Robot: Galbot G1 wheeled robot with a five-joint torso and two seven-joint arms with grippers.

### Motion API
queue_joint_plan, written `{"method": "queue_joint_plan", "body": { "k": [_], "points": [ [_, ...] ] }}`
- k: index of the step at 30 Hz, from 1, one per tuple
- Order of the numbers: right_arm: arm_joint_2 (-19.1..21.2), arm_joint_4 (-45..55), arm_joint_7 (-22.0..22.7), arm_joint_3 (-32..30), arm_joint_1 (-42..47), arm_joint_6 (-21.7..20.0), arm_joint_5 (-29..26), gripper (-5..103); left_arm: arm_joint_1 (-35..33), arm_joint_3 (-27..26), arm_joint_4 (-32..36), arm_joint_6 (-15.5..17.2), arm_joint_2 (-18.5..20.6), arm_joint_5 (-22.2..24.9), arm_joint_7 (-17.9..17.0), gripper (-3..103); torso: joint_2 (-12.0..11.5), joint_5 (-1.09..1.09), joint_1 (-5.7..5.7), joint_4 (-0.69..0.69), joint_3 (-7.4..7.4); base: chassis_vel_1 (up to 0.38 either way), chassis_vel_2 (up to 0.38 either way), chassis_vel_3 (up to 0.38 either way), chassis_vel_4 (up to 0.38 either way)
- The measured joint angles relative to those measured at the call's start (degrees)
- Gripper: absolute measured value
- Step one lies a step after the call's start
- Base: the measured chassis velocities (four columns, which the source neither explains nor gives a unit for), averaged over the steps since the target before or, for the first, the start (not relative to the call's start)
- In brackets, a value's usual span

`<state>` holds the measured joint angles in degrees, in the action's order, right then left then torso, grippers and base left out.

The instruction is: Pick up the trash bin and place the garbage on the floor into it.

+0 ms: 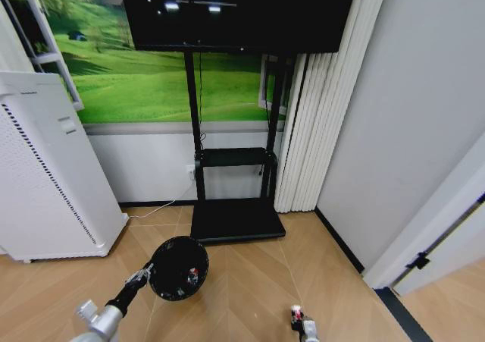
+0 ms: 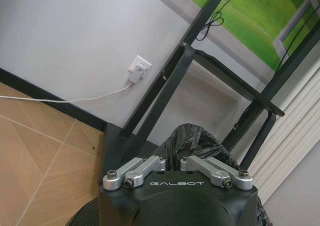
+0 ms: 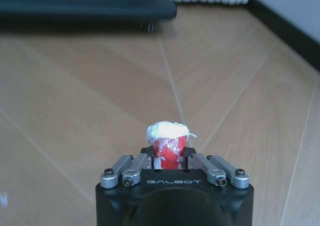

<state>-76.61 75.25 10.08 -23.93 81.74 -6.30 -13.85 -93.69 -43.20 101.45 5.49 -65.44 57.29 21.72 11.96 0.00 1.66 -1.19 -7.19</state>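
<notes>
Two walls meet behind a wood-plank floor [image 1: 250,281] laid in a chevron pattern; a black TV stand [image 1: 236,219] sits on its flat base against the meadow mural [image 1: 144,76], with a white air purifier [image 1: 45,183] to the robot's left and pleated white curtains [image 1: 318,130] to the right. The left gripper [image 1: 144,275] is clamped on the rim of the trash bin [image 1: 179,268], held off the floor with its black liner showing and small items inside. The right gripper [image 3: 171,158], low at the right, pinches a red-and-white piece of garbage [image 3: 170,141] between its fingers.
</notes>
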Motion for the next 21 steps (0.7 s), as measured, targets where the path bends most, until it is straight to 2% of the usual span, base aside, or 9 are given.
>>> {"method": "queue_joint_plan", "body": {
  "k": [3,5,11,12,15,17,18,20,21],
  "points": [
    [0.70,7.25,-0.18,-1.58,3.01,-0.11,-2.62,27,1.28,1.45,-0.98,0.06,0.43,0.25,-0.87,7,0.00,0.02,0.00,0.01,0.00,0.000,0.000,0.000,0.000],
    [1.52,17.94,-0.39,-3.72,7.10,-0.50,-6.99,27,3.63,5.80,-2.35,0.09,1.05,1.94,-4.61,7,0.00,0.00,0.00,-0.01,0.00,0.000,0.000,0.000,0.000],
    [3.68,35.73,-2.01,-5.24,13.73,-1.21,-14.46,27,7.63,14.31,-4.39,-1.44,1.76,3.09,-11.12,7,0.00,-0.01,0.00,-0.05,0.00,0.000,0.000,0.000,0.000],
    [5.02,39.94,-3.31,-4.35,14.47,-1.12,-15.44,27,8.35,16.27,-4.59,-1.81,1.75,3.06,-12.30,7,0.00,0.00,0.00,0.00,0.00,0.000,0.000,0.000,0.000],
    [5.99,42.83,-4.58,-3.55,15.06,-0.62,-15.80,27,9.18,18.33,-4.80,-2.05,1.79,3.11,-13.14,7,0.00,0.01,0.00,0.04,0.00,0.000,0.000,0.000,0.000],
    [6.84,47.47,-7.66,-2.09,17.97,1.57,-15.05,27,12.89,24.77,-5.92,-2.14,2.54,3.78,-14.49,7,0.00,0.01,0.00,0.01,0.00,0.000,0.000,0.000,0.000],
    [6.84,47.47,-7.66,-2.09,17.97,1.57,-15.05,27,12.89,24.77,-5.92,-2.14,2.54,3.78,-14.49,7,0.00,0.01,0.00,0.01,0.00,0.000,0.000,0.000,0.000],
    [6.63,48.58,-10.80,-1.09,20.45,5.84,-10.60,27,16.91,31.62,-7.12,-1.83,3.22,5.00,-14.52,7,0.00,0.01,0.00,-0.04,0.00,0.000,0.000,0.000,0.000],
    [6.63,48.58,-10.80,-1.09,20.45,5.84,-10.60,27,16.91,31.62,-7.12,-1.83,3.22,5.00,-14.52,7,0.00,0.01,0.00,-0.04,0.00,0.000,0.000,0.000,0.000]
  ]
}}
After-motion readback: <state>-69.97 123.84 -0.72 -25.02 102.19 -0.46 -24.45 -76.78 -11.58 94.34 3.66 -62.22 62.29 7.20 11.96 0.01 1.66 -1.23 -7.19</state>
